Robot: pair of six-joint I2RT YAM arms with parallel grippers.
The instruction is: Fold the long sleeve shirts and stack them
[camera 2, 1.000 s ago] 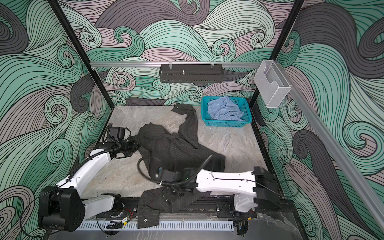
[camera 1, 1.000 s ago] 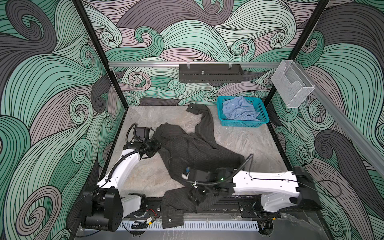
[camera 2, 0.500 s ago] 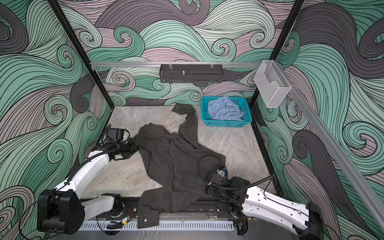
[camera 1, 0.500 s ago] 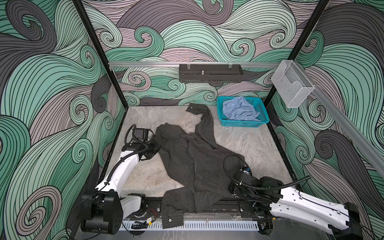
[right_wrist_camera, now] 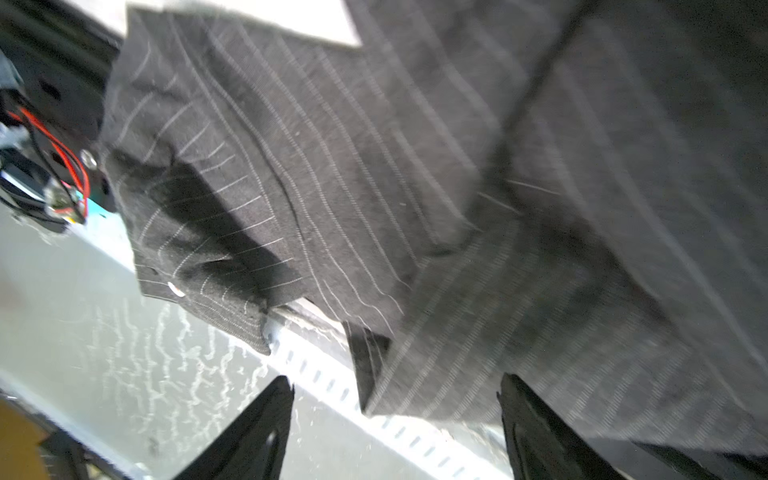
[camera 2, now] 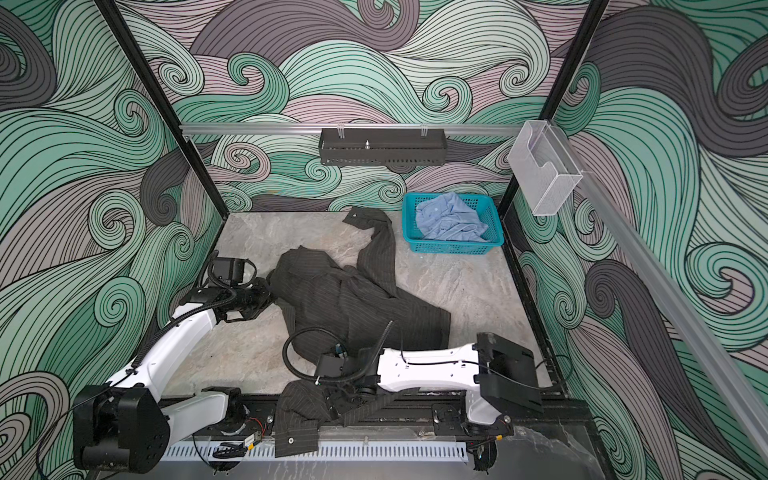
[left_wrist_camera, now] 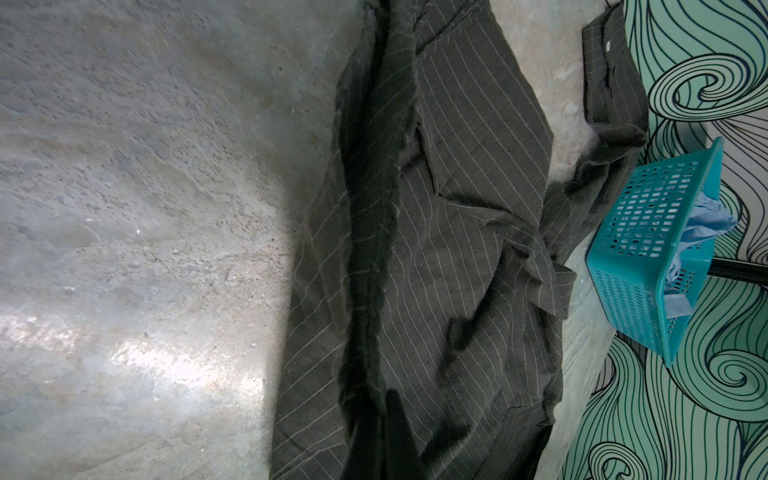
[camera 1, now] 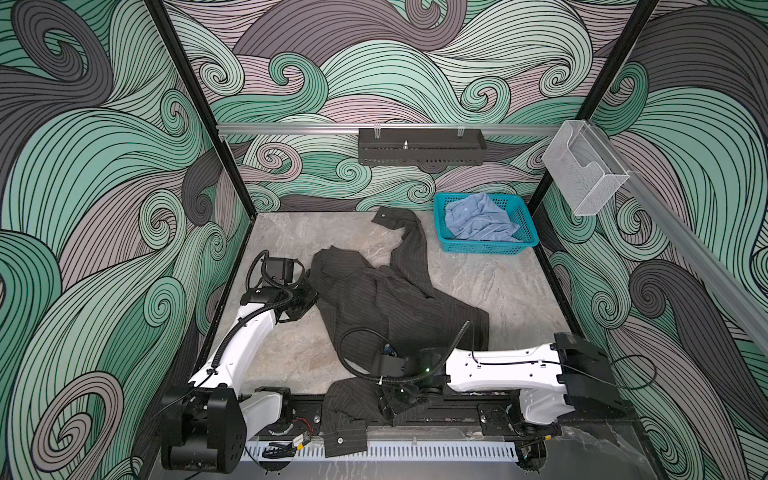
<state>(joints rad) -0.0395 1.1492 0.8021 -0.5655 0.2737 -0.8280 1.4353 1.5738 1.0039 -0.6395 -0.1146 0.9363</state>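
While the charcoal pinstripe shirt (camera 1: pixel 395 299) lies crumpled mid-desk (camera 1: pixel 511 286) in both top views, one sleeve runs back toward the teal basket (camera 1: pixel 482 248) holding the light blue shirt (camera 1: pixel 478 220). The hanging sleeve (camera 1: pixel 345 419) drops off the front edge over the slotted rail (camera 1: pixel 436 451). Left gripper (camera 1: pixel 306 291) sits at the shirt's left edge, right gripper (camera 1: pixel 399 405) low over the hanging sleeve. Left wrist view: a raised fold (left_wrist_camera: pixel 370 208) of pinstripe leads toward the camera, so I read that gripper as pressed together on the cloth edge, though its tips aren't clear. Right wrist view: fingers (right_wrist_camera: pixel 257 432) spread wide, cuff ahead, nothing clamped. Step looks like a corner grab: pinch the shirt's right front corner, leave the sleeve hanging off the front edge, keep the left anchor tight, and stay clear of the red wiring (right_wrist_camera: pixel 72 174).
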